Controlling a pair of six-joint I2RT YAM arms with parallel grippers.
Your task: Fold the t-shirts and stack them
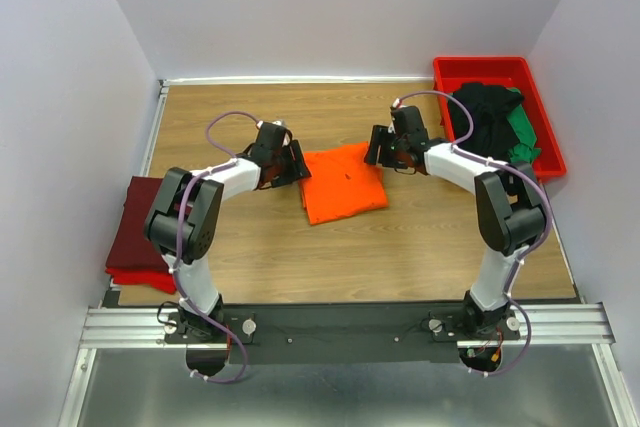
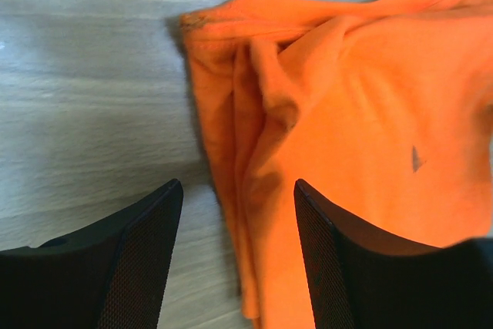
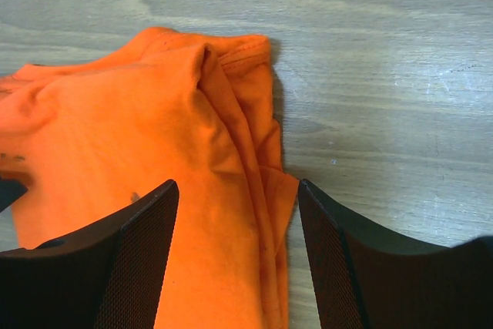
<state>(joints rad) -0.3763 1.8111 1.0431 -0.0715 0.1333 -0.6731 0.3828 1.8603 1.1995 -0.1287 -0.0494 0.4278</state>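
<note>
In the middle of the counter [image 1: 420,247] the orange t-shirt [image 1: 343,183] lies folded into a compact, slightly crooked rectangle, its layered side edges bunched. The left claw [image 2: 239,190] hangs over its left edge and the right claw [image 3: 239,190] over its right edge, both spread wide with nothing held. A maroon and red stack [image 1: 140,232] sits at the counter's left edge, overhanging it a little. Black [image 1: 485,112] and green shirts [image 1: 525,132] lie crumpled in the red tray [image 1: 548,137] at the far right. So folding of this shirt looks about finished; stacking it and folding the tray's shirts remain. Bare wood lies between shirt and stack, though the left arm stands in that path.
</note>
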